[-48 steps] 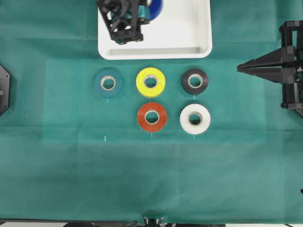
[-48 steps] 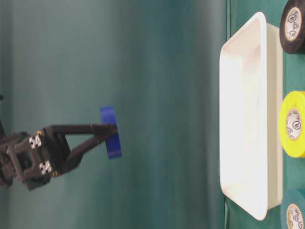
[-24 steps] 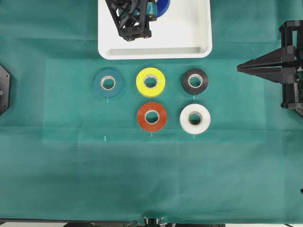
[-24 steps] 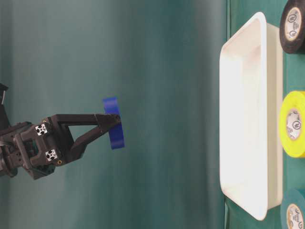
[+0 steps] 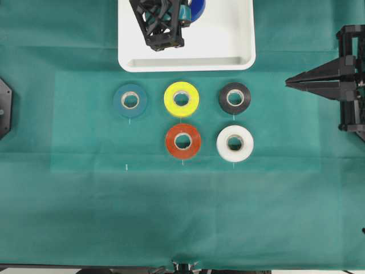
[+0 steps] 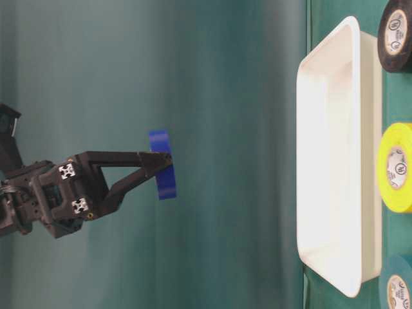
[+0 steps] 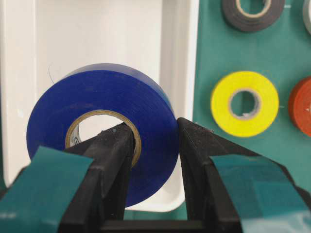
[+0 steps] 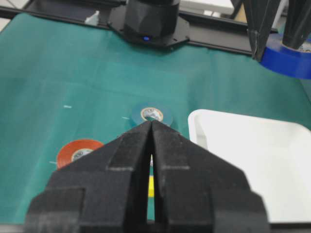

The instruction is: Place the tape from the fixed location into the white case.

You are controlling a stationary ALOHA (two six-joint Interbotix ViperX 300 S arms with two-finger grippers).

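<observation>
The bright royal-blue roll of tape with a pale cardboard core (image 7: pixel 99 136) is up in the air above the large shallow white plastic case with rounded corners (image 5: pixel 228 54), well apart from its floor. One side of the roll is pinched through the core hole. The case lies flat on the green cloth.
</observation>
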